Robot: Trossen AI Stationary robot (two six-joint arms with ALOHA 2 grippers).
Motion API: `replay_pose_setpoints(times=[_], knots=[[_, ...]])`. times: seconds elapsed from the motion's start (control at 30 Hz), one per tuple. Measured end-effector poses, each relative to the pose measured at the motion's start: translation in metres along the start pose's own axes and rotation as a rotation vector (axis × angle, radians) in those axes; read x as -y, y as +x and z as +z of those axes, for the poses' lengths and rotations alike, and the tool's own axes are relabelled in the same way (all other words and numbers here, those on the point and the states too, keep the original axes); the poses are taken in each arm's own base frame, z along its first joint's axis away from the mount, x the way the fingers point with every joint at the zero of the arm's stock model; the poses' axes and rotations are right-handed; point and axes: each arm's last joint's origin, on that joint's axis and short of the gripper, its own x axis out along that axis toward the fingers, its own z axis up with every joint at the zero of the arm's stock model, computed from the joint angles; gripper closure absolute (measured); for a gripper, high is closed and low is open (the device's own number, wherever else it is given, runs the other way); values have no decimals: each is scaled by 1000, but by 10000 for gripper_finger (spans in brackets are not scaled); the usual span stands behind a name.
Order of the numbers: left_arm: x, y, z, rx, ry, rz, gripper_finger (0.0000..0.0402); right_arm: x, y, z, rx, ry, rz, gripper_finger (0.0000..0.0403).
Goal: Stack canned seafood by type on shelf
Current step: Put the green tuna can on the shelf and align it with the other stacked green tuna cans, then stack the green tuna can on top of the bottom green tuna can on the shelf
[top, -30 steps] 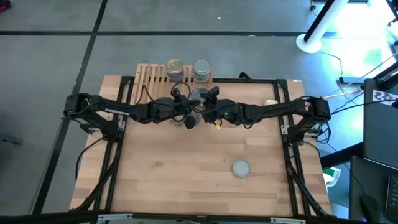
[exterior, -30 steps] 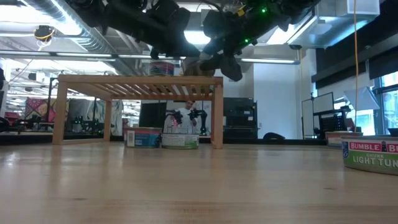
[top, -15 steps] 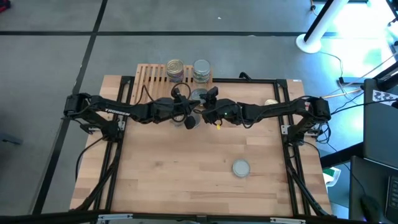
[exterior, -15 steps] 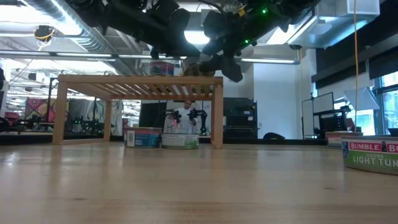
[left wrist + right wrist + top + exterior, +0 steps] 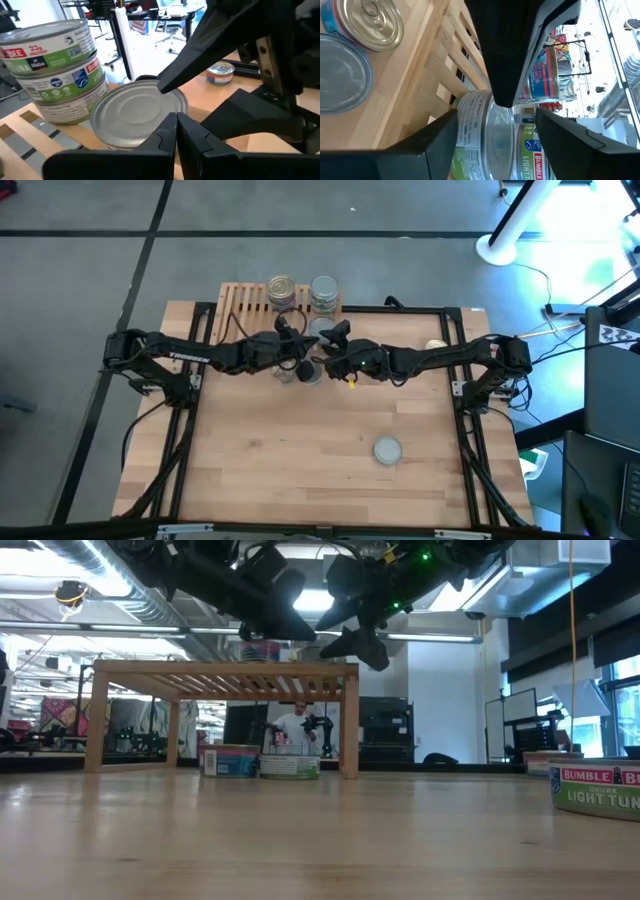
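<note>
The shelf (image 5: 240, 300) stands at the table's far edge. It carries a stack of gold-lidded cans (image 5: 282, 290) and a stack of silver-lidded cans (image 5: 324, 290). A single silver-lidded can (image 5: 135, 112) rests flat on the slats beside the green-labelled stack (image 5: 55, 70). My right gripper (image 5: 492, 135) is open, with one finger on each side of this can (image 5: 482, 132). My left gripper (image 5: 176, 125) is shut, its tips at the can's lid edge. My left gripper comes nearly level from the table's left, and its shut fingertips (image 5: 167, 127) stand at the rim of the single can's lid (image 5: 150, 132). I cannot tell whether they touch it. The can sits flat on the shelf slats.
A silver-lidded can (image 5: 388, 450) lies on the open table toward the near right, and another can (image 5: 436, 345) at the right by the frame. Two more cans (image 5: 230, 760) (image 5: 290, 766) sit on the table down by the shelf's legs.
My right gripper has opened: its fingers have spread apart from the single can, which stays on the shelf.
</note>
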Motion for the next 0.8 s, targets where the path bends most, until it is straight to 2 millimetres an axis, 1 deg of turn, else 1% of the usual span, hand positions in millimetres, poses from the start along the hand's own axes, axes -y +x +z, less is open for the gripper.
replay_pose_setpoints(times=[0.23,0.33,0.43,0.6,0.8], knots=[[-4,2,-1,-15,3,14,394,0,0,0,0,-4,0,130],[-3,1,-1,-13,31,8,394,0,0,0,-16,-6,-9,130],[0,-4,3,2,46,-6,394,2,-5,3,-39,-4,-33,130],[4,-13,11,43,76,-28,394,11,-27,14,-50,7,-87,129],[10,-22,17,70,72,-57,394,22,-61,29,-100,41,-184,129]])
